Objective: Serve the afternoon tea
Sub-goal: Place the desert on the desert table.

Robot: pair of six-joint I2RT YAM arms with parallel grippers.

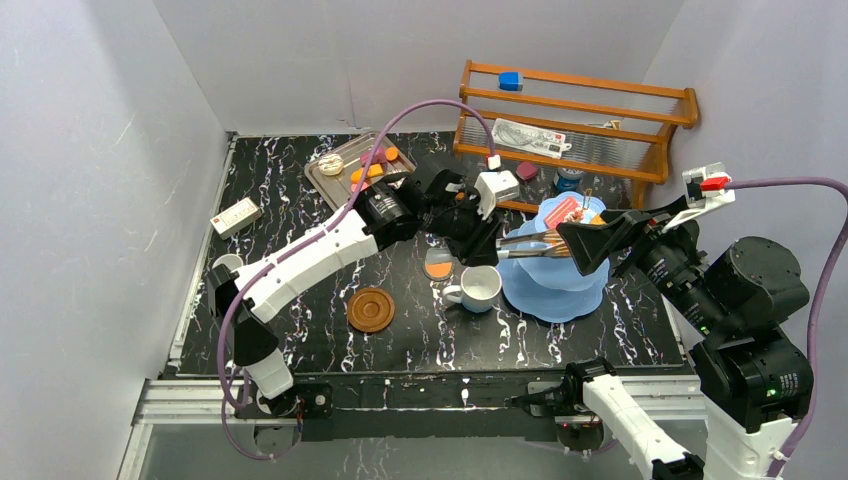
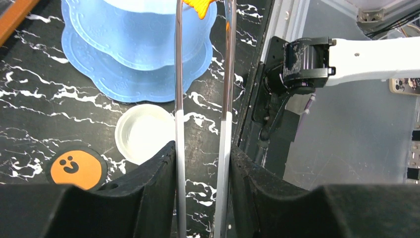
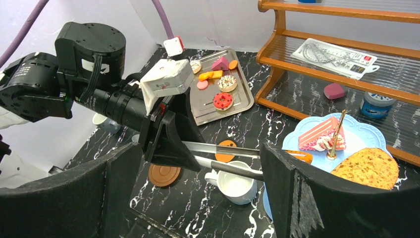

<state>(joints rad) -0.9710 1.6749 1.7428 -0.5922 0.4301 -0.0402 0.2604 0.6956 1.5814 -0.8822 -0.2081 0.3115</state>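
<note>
Clamps left end effector (image 2: 202,198) shut on the metal tongs (image 2: 179,74), fingers (image 2: 148,193) pressing both blades from outside. Points tongs toward the light-blue three-tier stand (image 1: 560,300), small orange pastry piece (image 2: 200,6) pinched at the tips, right at the edge of an upper tier. Cannot tell whether piece touches the tier. Holds right end effector (image 3: 198,148) spread wide with nothing gripped, hovering just beside the stand and facing the left arm.

Shows pink cake slice (image 3: 319,134) and round cookie (image 3: 369,168) on the top tier, beside the gold centre post (image 3: 337,136). Has white mug (image 1: 480,288) upright on the bench (image 1: 300,330), just beside the stand's base, below the tongs. Has orange smiley disc (image 2: 77,168), dark-rimmed, lying near the mug, and a bare round brown saucer (image 1: 371,309) nearer the front edge. Has grey mug (image 1: 226,264) at the bench's left edge, well apart from the rest.

Shows silver tray (image 3: 240,101) at back left carrying red donut (image 3: 222,100), white-iced donut (image 3: 228,82), pink wedge (image 3: 220,63) and a few orange bits. Shows wooden rack (image 1: 575,110) at back right, behind the stand.
</note>
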